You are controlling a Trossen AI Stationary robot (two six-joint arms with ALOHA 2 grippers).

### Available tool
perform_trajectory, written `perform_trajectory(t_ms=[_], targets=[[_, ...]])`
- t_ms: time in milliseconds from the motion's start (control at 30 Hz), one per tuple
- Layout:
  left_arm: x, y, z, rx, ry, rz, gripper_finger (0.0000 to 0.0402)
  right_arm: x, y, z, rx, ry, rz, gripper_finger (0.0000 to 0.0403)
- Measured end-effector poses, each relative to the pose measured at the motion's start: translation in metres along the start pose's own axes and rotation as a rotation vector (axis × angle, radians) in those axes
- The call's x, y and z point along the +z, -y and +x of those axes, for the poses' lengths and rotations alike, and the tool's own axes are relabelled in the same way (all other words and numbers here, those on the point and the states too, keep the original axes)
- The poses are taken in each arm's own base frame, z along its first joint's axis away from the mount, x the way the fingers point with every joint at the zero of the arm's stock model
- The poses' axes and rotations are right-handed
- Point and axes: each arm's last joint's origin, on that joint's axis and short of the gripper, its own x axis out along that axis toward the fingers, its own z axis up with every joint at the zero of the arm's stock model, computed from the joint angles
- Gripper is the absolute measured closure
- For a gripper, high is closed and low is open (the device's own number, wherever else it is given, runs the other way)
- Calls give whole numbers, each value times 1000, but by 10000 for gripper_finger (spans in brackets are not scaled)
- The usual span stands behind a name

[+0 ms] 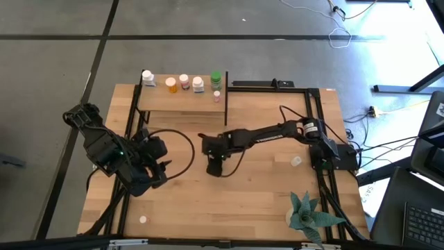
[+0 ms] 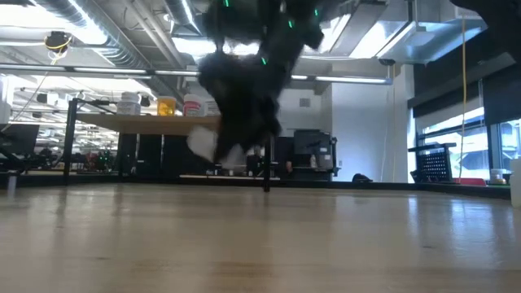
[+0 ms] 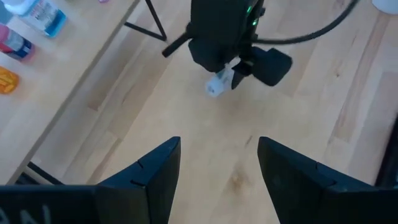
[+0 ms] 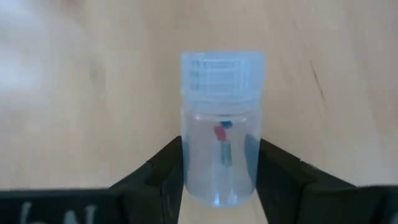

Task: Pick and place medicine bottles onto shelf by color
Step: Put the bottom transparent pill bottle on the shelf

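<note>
Desk (image 1: 250,201): large light-wood top with a black frame, carrying everything listed. Shelf (image 1: 182,101): small light-wood platform on thin black posts, at the far edge of the desk, left of centre. Right arm: reached from the right side across to the desk's centre. Left arm: waited over the left part of the desk, its left claw (image 3: 219,163) with fingers apart and nothing between them, pointed toward the right arm. Green spiky plant (image 1: 309,214): near the front right corner. Medicine bottles on the shelf, in a row: white (image 1: 148,78), orange (image 1: 171,85), a small capped one (image 1: 184,81), another white (image 1: 198,84), the larger green (image 1: 216,78), and a tiny pink one (image 1: 216,96) just in front of the green. Right claw (image 4: 219,168): clamped on the clear bottle (image 4: 221,127), both fingers pressed to its sides; white ribbed cap, a few coloured pills inside; held above the desk's centre, apart from the shelf. Loose bottles: one small pale one (image 1: 296,161) on the desk toward the right, another (image 1: 143,219) near the front left edge.
</note>
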Motion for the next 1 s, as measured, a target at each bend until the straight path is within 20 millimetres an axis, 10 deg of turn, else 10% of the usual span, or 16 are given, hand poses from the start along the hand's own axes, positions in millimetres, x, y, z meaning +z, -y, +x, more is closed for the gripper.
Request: perform_trajectory(t_ms=[433,1000], targets=[[-1,-1,-2,-35,-58,-63,193,52,-73,-78,-88,368,-415,240],[2,-2,3,-23,-50,302,193,74,-84,-110,-120,569,-474,240]])
